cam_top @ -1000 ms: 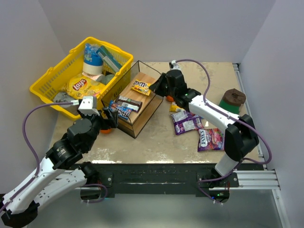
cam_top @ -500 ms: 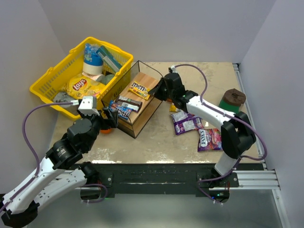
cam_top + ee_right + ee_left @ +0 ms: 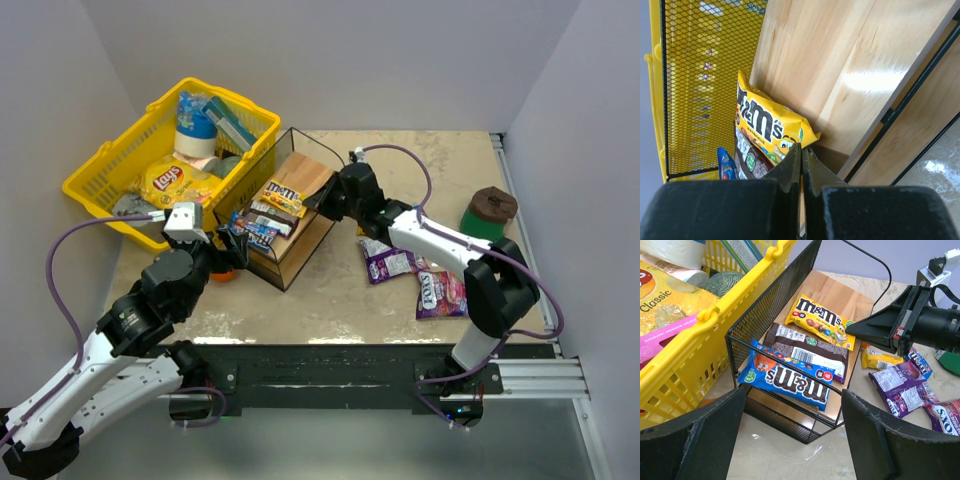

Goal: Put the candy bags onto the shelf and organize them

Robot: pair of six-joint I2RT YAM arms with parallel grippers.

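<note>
Showing purple packets [image 3: 902, 387] beside shelf [image 3: 845, 295], left wrist view, not right

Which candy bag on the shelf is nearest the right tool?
The yellow M&M's bag; the shut right tool sits at its corner. The brown bag and blue bag lie lower.

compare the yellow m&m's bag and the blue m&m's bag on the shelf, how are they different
Position: the yellow bag sits higher up the slanted shelf; the blue bag lies at its lower front edge, with a brown bag between them.
Contact: the shut right gripper has its tips at the yellow bag's edge; no gripper touches the blue bag.
Shared: both are flat m&m's packets lying logo up on the shelf.
</note>
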